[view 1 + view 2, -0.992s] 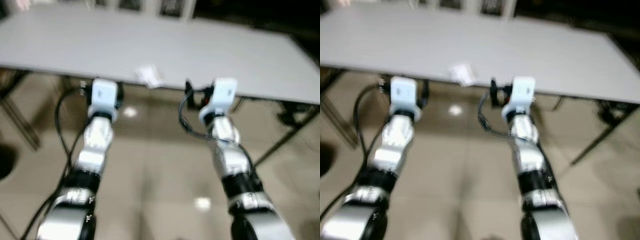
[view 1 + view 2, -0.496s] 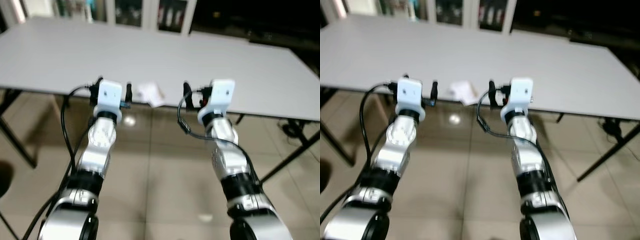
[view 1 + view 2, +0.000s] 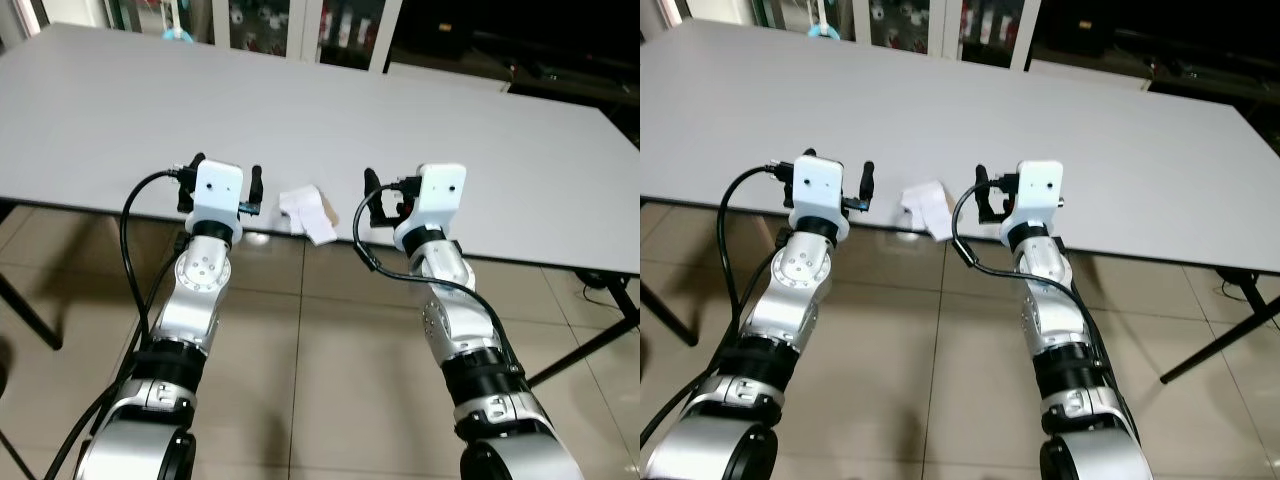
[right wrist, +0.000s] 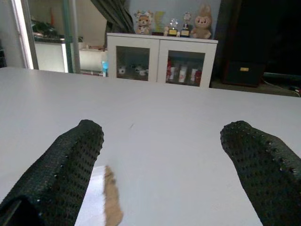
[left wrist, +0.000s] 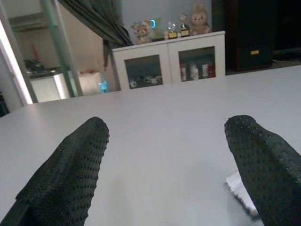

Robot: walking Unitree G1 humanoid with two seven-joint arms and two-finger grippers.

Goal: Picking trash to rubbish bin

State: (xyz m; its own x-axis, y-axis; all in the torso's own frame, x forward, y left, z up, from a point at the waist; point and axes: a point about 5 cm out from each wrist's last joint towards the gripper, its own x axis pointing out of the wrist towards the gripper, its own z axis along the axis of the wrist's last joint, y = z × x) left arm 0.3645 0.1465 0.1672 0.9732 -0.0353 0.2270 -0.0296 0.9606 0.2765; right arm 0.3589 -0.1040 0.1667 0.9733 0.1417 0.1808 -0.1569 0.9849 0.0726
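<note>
Between the 2 arms, on the near edge of the grey table (image 3: 420, 110), lies the crumpled white paper (image 3: 306, 211), its near corner overhanging the edge. Its long axis runs from far-left to near-right. The left end effector (image 3: 222, 184) sits just beside it on the left, fingers spread wide; the right end effector (image 3: 385, 192) stands a little farther off on the right, also spread wide. Judging by the gap, the left arm is slightly nearer and would reach rightward and slightly forward to close on it.
</note>
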